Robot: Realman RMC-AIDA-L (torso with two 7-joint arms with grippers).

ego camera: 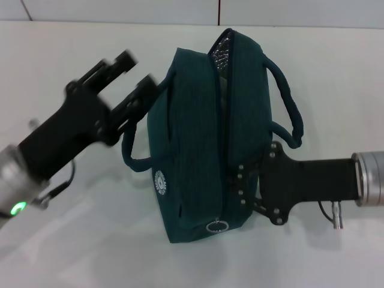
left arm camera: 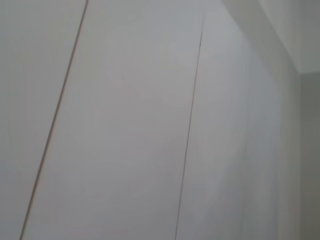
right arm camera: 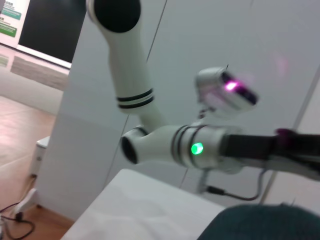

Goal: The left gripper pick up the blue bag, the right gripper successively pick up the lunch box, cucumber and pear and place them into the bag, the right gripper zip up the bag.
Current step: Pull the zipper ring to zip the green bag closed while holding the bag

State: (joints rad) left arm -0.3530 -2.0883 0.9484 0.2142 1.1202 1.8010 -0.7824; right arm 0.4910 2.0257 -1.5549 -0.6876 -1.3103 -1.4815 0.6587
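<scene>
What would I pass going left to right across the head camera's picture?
Left end effector → blue bag → right end effector, which sits against the bag's right side.

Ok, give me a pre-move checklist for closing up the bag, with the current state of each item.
1. Left gripper at the bag's handle: it sits by the handle loop, but it is open and does not grip it.
2. Blue bag supported: it lies on the white table; ok.
3. Zipper closed: not ok, the far end gapes and shows the silver lining.
4. Ring pull reachable: ok, exposed at the bag's near end.
5. Right gripper on the pull: not ok, it presses against the bag's right side, apart from the ring.
6. Lunch box, cucumber and pear inside: cannot tell, none is visible.
</scene>
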